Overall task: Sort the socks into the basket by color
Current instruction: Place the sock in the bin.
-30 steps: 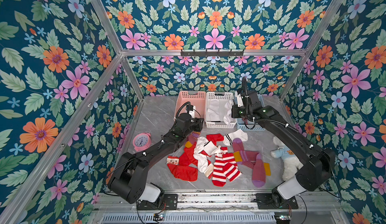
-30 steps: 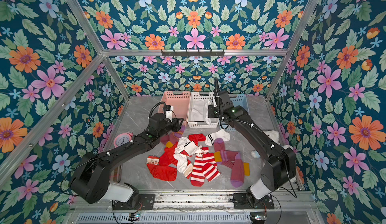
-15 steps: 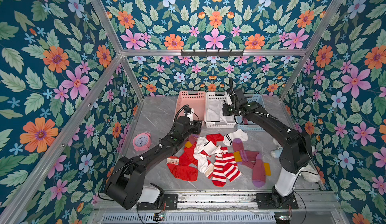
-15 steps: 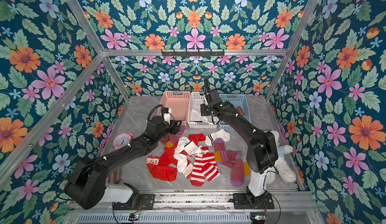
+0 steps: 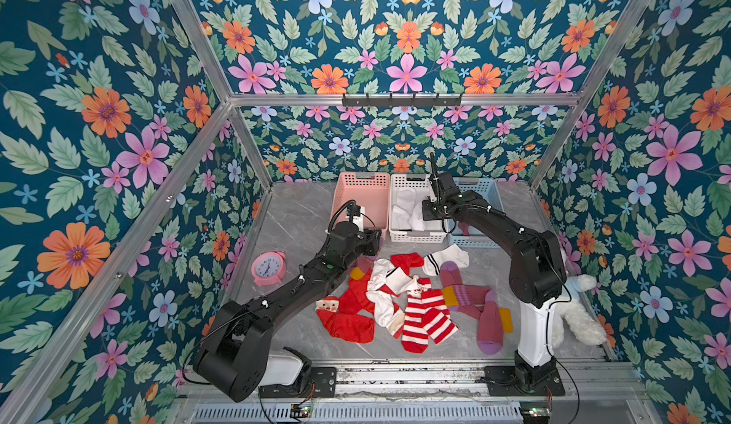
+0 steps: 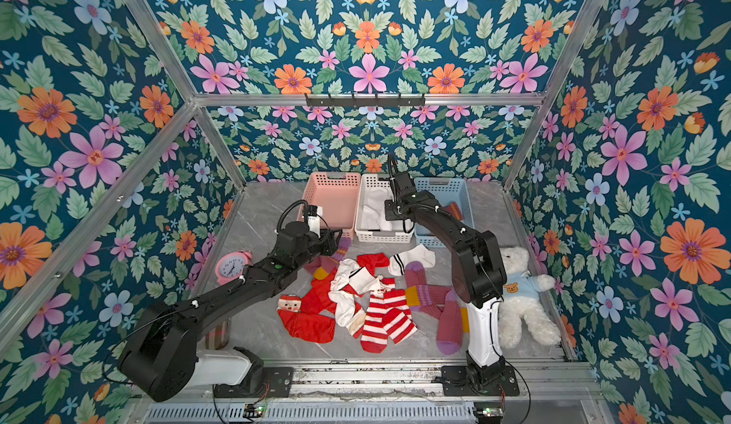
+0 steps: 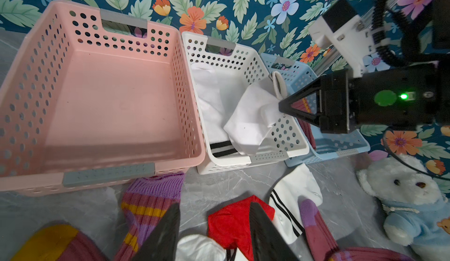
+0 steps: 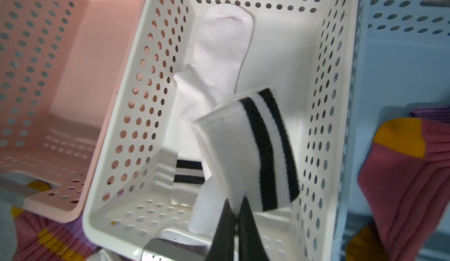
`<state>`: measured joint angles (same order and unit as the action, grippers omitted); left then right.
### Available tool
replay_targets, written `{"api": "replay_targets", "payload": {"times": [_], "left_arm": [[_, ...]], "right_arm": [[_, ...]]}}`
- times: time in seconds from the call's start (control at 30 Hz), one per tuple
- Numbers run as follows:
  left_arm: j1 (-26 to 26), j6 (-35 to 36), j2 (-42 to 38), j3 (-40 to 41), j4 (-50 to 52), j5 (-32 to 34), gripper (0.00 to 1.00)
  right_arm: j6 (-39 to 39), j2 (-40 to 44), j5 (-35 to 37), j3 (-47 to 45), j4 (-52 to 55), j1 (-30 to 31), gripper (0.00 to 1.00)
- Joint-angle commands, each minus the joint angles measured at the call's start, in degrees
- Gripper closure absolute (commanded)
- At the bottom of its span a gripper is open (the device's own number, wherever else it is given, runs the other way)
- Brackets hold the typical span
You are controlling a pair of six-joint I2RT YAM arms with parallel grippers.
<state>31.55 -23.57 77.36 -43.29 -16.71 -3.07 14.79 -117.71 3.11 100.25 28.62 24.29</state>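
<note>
- Far left on the grey table [image 5: 300,220] I see a pink alarm clock [image 5: 269,268], well apart from the socks.
- The left gripper [image 7: 214,206] hovers over the far edge of the sock pile, just near of the pink basket [image 5: 362,181]. Its jaws stand apart with nothing between them.
- The loose socks lie in a heap mid-table: a plain red sock [image 5: 348,325], a crumpled white sock [image 5: 383,299], a red-and-white striped pair [image 5: 423,319], a banded white sock [image 5: 445,260] and maroon-purple socks [image 5: 470,299] on the right of the heap.
- The white basket [image 5: 411,238] stands in the middle of the far row. One flat white sock [image 8: 219,52] lies on its floor.
- The right gripper [image 8: 236,202] hangs over the white basket, jaws clamped on the held sock [image 8: 243,145], white with two black bands. It dangles inside the basket walls.
- The blue basket [image 6: 443,188] stands just right of the white one, with a maroon sock [image 8: 409,174] with mustard patches inside.
- Far right, a white bear [image 6: 518,295] in a blue top lies beside the right arm's base.
</note>
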Motion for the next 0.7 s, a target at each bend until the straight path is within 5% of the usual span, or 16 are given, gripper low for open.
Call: {"api": "replay_targets", "payload": {"times": [0.0,0.2,0.5,0.67], "left_arm": [[0.0,0.0,-0.4,0.1,-0.7,0.9,0.51],[0.0,-0.1,-0.6,0.0,-0.3,1.1,0.51],[0.0,-0.2,-0.1,-0.1,0.4,1.8,0.50],[0.0,-0.2,0.1,-0.1,0.4,2.1,0.50]], "right_arm": [[-0.9,-2.0,-1.3,1.8,0.7,-0.6,1.00],[-1.6,-7.3,-2.6,7.8,3.9,-1.7,0.95],[-1.8,-7.3,-2.8,11.2,6.0,-1.9,0.65],[-1.6,-3.5,-3.6,8.0,5.4,-1.8,0.65]]}}
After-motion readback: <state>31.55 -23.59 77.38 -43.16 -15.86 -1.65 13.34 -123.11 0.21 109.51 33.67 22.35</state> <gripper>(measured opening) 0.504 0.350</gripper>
